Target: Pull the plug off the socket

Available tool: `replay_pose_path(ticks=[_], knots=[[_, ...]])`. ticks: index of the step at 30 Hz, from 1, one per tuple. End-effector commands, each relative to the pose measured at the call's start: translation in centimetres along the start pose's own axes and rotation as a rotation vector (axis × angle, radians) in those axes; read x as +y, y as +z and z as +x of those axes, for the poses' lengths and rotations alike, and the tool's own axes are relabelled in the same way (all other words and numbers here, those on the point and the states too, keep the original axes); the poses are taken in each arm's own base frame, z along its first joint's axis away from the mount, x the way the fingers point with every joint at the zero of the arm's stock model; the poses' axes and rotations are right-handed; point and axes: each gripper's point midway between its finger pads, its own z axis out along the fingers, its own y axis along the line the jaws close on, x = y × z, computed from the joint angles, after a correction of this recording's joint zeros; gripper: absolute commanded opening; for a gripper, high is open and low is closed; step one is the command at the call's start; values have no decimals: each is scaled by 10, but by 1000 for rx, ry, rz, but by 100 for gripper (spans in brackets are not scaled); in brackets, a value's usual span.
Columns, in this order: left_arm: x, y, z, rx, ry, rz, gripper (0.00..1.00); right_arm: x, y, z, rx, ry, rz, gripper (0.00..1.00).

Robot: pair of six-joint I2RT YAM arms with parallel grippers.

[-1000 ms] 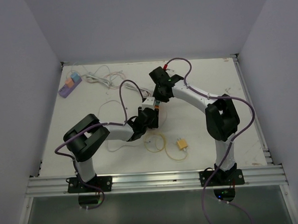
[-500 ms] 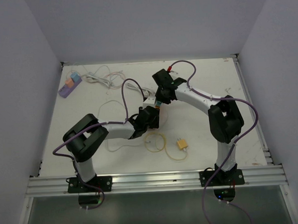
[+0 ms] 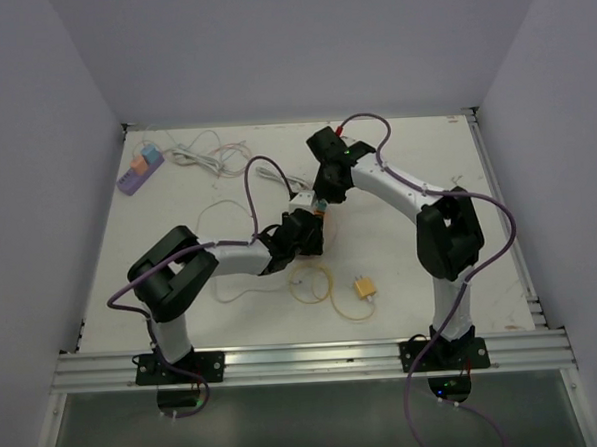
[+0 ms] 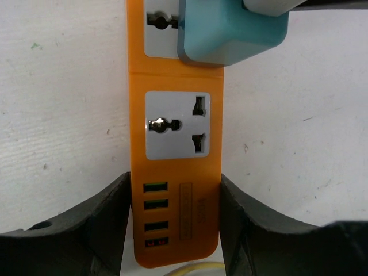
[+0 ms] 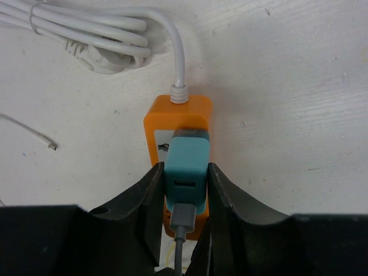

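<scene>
An orange power strip [image 4: 175, 144] lies on the white table, also in the right wrist view [image 5: 181, 115] and the top view [image 3: 319, 214]. A teal plug adapter [image 5: 185, 172] with a grey cable sits in its far socket; its edge shows in the left wrist view [image 4: 230, 34]. My left gripper [image 4: 174, 221] is shut on the strip's USB end. My right gripper [image 5: 185, 190] is shut on the teal plug, its fingers [image 5: 152, 195] pressing both sides. In the top view both grippers meet at the strip, left gripper [image 3: 304, 231], right gripper [image 3: 322, 197].
The strip's white cord [image 5: 92, 43] lies coiled behind it. A purple power strip [image 3: 139, 170] sits at the far left. A yellow plug [image 3: 364, 287] and thin yellow wire [image 3: 312, 283] lie near the front. A thin white wire [image 3: 218, 213] loops at left.
Both grippers and the strip have shifted a little toward the far side of the table. The right wrist has moved a little toward the far side.
</scene>
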Motion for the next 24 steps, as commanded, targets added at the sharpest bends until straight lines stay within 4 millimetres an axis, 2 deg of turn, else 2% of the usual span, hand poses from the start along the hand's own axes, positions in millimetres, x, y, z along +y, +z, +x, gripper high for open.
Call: replay_pose_path(ticks=[1, 6, 8, 10, 11, 14, 15, 16, 18, 19, 22, 24], knots=[[46, 6, 69, 244, -7, -132, 0, 26, -73, -36, -16, 56, -179, 0], [49, 10, 80, 303, 4, -160, 0, 34, -88, -33, 3, 62, -255, 0], [48, 10, 80, 307, 7, -161, 0, 30, -90, -35, -17, 61, -248, 0], [48, 9, 78, 300, 12, -155, 0, 19, -84, -34, -27, 44, -207, 0], [43, 8, 69, 271, 4, -135, 0, 17, -80, -31, -19, 41, -198, 0], [40, -1, 55, 227, 12, -115, 0, 4, -60, -11, 27, 36, -167, 0], [37, 0, 46, 188, 13, -100, 5, 1, -55, -4, 40, 49, -159, 0], [39, -3, 45, 181, 36, -97, 17, -5, -44, 4, 53, 57, -147, 0], [34, -8, 30, 124, 43, -71, 31, -9, -34, 15, 78, 72, -137, 0], [34, -10, 28, 112, 56, -64, 44, -9, -31, 19, 92, 75, -140, 0], [34, -15, 19, 52, 59, -41, 62, -12, -23, 27, 110, 69, -122, 0], [34, -16, 15, 30, 65, -43, 69, -12, -22, 27, 111, 67, -119, 0]])
